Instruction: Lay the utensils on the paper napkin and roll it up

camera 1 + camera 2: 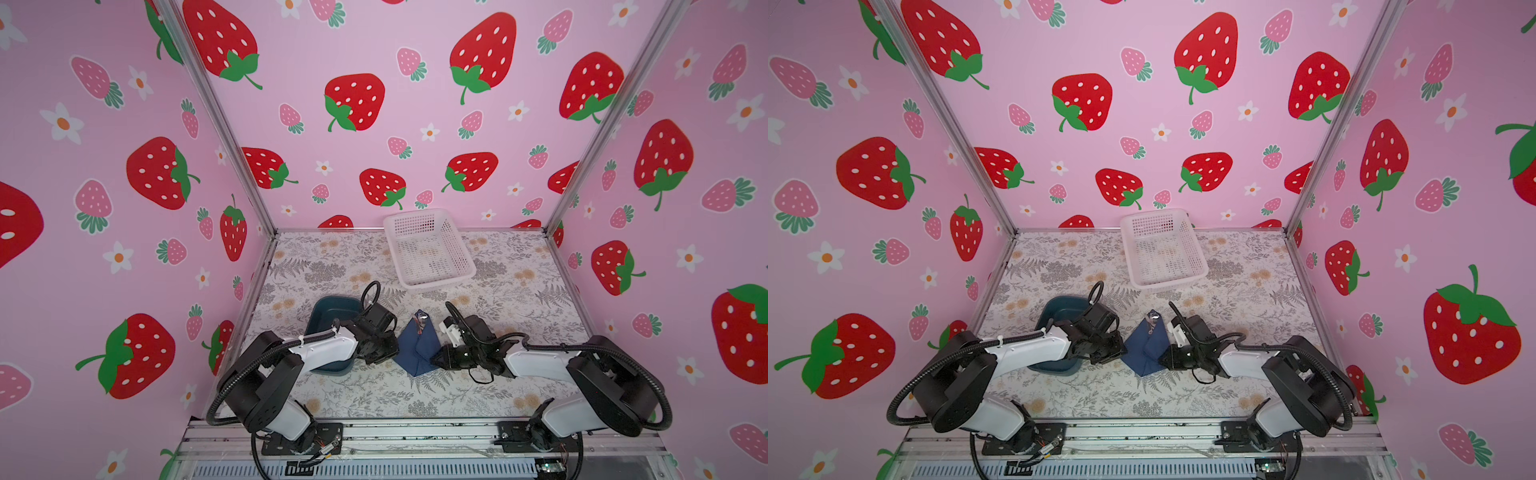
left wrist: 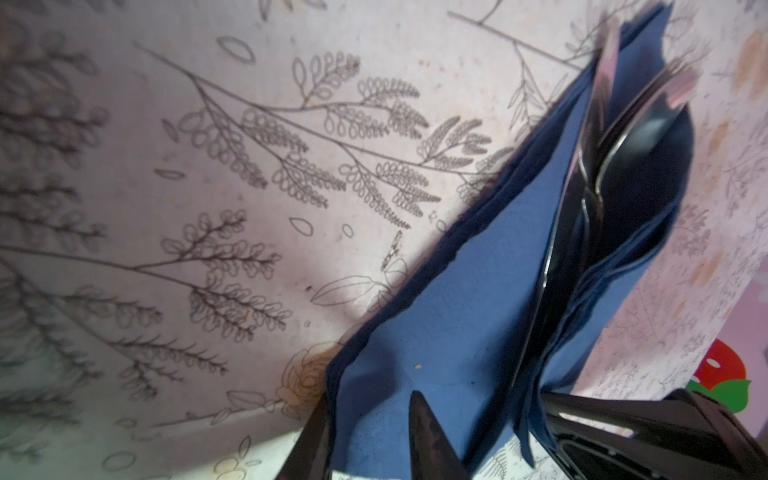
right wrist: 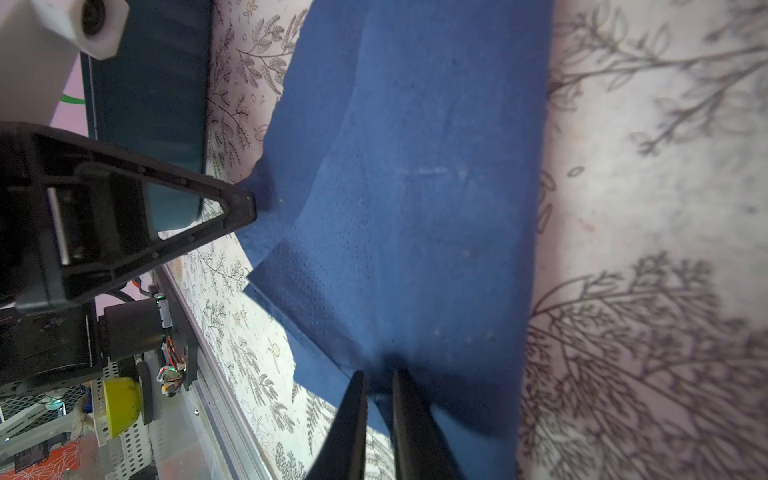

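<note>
The paper napkin [image 1: 417, 347] [image 1: 1144, 353] is dark blue and stands folded up like a tent between my two grippers. The utensils [image 1: 422, 319] are shiny metal; their ends stick out of its far tip. In the left wrist view the utensils [image 2: 590, 174] lie in the napkin's [image 2: 449, 332] fold. My left gripper [image 1: 390, 353] [image 2: 370, 401] has its fingers apart with the napkin's near left edge between them. My right gripper [image 1: 436, 359] [image 3: 380, 374] is shut on the napkin's [image 3: 415, 208] near right edge.
A teal tray [image 1: 332, 309] sits just left of the napkin, partly under my left arm. A white perforated basket [image 1: 428, 249] stands at the back against the wall. Pink strawberry walls enclose the floral table [image 1: 519, 291] on three sides.
</note>
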Controlling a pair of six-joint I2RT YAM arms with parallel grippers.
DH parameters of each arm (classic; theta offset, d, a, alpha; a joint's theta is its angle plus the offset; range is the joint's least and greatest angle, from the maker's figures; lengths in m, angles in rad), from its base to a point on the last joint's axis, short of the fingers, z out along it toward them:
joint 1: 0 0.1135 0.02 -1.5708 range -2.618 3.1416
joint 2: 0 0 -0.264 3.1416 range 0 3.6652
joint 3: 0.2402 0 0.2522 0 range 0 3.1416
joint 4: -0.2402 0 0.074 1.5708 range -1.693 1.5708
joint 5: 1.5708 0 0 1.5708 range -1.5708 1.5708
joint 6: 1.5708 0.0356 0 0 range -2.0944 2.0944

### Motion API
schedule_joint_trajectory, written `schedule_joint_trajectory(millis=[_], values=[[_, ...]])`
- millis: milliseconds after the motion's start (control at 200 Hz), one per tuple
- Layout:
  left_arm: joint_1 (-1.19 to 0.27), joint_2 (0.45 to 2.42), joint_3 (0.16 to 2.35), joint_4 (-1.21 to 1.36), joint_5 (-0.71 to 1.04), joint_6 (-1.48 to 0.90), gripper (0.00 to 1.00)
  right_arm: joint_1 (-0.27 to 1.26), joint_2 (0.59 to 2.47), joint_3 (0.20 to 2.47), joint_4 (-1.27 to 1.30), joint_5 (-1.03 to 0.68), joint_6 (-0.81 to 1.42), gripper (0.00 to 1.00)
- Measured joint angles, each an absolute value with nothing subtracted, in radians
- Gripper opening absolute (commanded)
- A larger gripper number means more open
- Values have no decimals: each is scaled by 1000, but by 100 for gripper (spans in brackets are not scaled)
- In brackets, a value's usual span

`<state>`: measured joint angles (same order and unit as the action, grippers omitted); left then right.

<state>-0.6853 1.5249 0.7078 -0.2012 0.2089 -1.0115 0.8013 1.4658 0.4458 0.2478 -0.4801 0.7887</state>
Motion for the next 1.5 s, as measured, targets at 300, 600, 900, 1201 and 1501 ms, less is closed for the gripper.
schedule_joint_trajectory(millis=[300,600,900,1201,1501], values=[[-686,1525,680,-134,210,-1058,7,802,1466,446,248,-480,791,17],[-686,1500,680,-108,218,-1060,0,803,1463,446,269,-484,790,19],[-687,1476,685,-98,248,-1048,0,810,1456,446,294,-488,789,17],[-700,1476,741,-95,293,-1024,0,822,1479,446,300,-493,788,17],[-715,1476,765,-95,315,-1016,0,830,1499,446,309,-494,788,17]])
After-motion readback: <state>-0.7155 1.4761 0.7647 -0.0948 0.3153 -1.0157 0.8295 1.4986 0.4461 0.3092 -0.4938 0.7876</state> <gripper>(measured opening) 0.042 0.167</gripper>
